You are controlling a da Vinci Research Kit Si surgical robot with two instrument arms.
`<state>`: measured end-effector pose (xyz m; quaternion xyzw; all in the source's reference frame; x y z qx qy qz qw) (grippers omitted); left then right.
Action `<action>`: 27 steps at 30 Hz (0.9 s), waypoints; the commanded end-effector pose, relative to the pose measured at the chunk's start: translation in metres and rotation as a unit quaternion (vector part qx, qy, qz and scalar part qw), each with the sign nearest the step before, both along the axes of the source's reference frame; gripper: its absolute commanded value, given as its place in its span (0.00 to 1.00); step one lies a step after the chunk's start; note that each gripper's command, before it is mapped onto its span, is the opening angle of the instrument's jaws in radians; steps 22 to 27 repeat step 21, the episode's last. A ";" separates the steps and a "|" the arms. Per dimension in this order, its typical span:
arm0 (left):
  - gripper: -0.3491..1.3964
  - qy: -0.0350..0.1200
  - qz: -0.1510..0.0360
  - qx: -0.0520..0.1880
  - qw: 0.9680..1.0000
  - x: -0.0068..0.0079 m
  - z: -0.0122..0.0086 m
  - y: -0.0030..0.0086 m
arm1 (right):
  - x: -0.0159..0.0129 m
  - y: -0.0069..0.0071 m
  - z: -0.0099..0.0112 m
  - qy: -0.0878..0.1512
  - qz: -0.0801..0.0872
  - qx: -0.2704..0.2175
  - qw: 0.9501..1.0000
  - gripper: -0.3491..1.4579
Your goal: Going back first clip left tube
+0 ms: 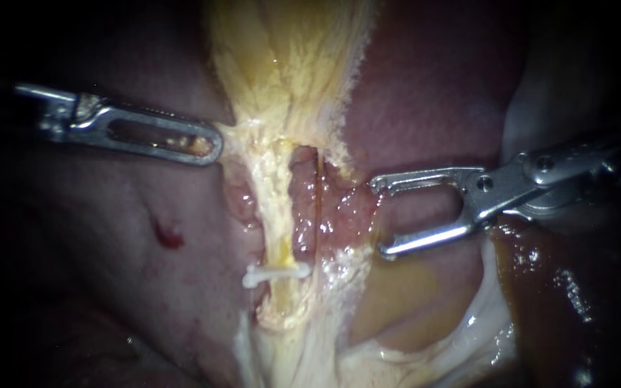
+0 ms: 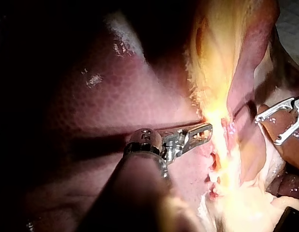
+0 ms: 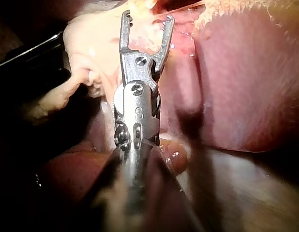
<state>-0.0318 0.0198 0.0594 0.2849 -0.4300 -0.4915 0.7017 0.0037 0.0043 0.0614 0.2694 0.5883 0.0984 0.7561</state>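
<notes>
A white clip (image 1: 276, 273) already sits across the pale left tube (image 1: 277, 215), so the clipping itself looks done. The right instrument (image 1: 379, 218) has its hand wide open and empty, a clear gap between its two jaws. The clip lies ahead of that hand and apart from it, past the red tube (image 1: 303, 205). The left instrument (image 1: 208, 144) has its hand closed, seemingly pinching the edge of the yellow tissue (image 1: 282, 79) at its tip. What is left, I judge, is drawing the right hand farther off.

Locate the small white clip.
Endoscope view, lower centre: the small white clip lies across the pale yellow tube, below and left of the right instrument's open jaws.
</notes>
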 end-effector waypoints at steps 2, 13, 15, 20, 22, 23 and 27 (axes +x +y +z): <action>0.00 0.003 0.003 0.001 1.000 -0.0010 0.0007 -0.0002 | 0.0000 0.0000 0.0000 0.000 0.000 0.000 1.000 0.47; 0.00 0.003 0.011 -0.004 1.000 -0.0033 0.0030 -0.0008 | -0.0001 -0.0001 0.0000 0.000 0.000 0.000 1.000 0.47; 0.00 0.003 0.011 -0.004 1.000 -0.0032 0.0029 -0.0008 | -0.0001 -0.0001 -0.0001 0.000 0.000 0.000 1.000 0.47; 0.00 0.003 0.011 -0.004 1.000 -0.0032 0.0029 -0.0008 | -0.0001 0.0000 -0.0001 0.000 0.000 0.000 1.000 0.47; 0.00 0.003 0.011 -0.004 1.000 -0.0032 0.0029 -0.0008 | -0.0001 0.0000 -0.0001 0.000 0.000 0.000 1.000 0.47; 0.00 0.003 0.011 -0.004 1.000 -0.0032 0.0029 -0.0008 | -0.0001 0.0000 -0.0001 0.000 0.000 0.000 1.000 0.47; 0.00 0.003 0.011 -0.004 1.000 -0.0032 0.0029 -0.0008 | -0.0001 0.0000 -0.0001 0.000 0.000 0.000 1.000 0.47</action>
